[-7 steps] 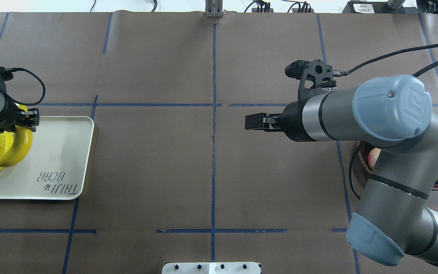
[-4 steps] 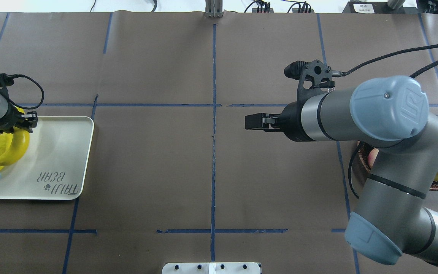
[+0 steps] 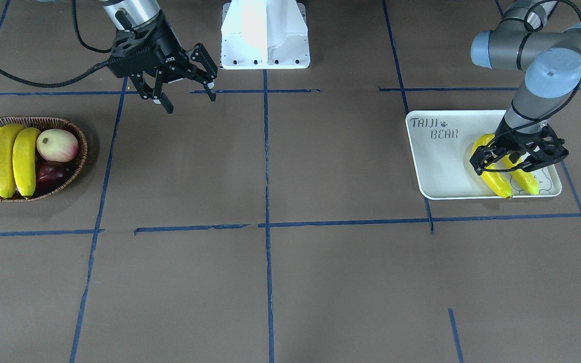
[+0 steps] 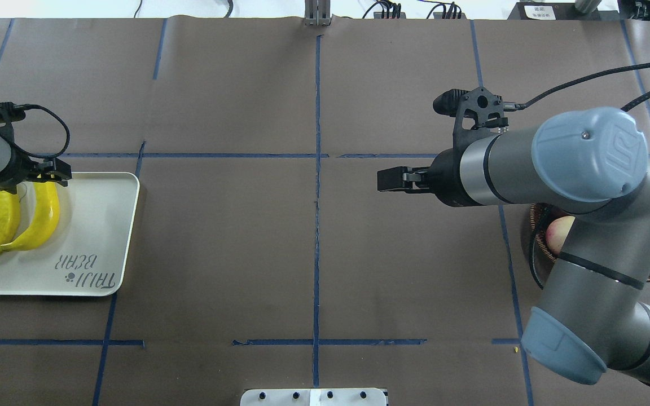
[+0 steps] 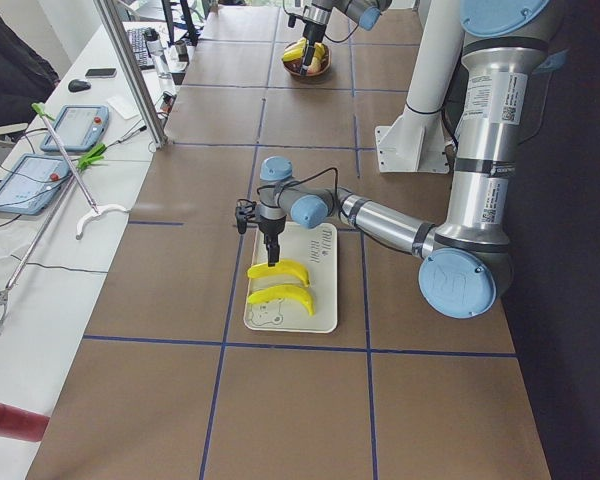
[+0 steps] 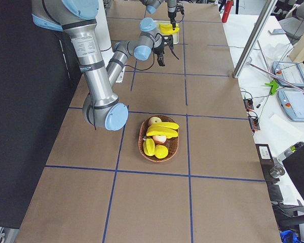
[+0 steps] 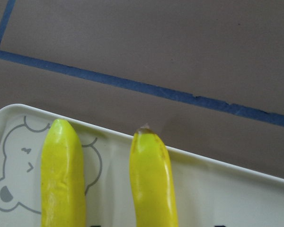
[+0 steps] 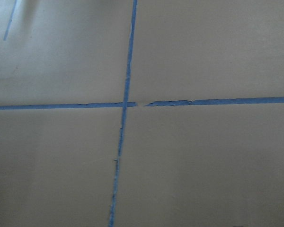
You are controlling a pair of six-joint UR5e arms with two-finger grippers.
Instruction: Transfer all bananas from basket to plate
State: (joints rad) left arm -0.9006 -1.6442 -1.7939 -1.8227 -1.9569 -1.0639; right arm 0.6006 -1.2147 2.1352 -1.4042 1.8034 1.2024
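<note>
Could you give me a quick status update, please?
Both hands open, empty: left hand over white rectangular tray, right hand mid-table. Two yellow bananas on tray; more in brown wicker basket. Nothing obstructing.

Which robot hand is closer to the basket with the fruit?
The right gripper. It hangs open over the table, a little way from the basket. The left gripper is far off at the other end, over the plate.

Two bananas (image 4: 6, 217) are lying on one white plate (image 4: 99, 225); at least two more, plus at least one peach (image 3: 57, 144), are sitting in one basket (image 3: 79, 161).
</note>
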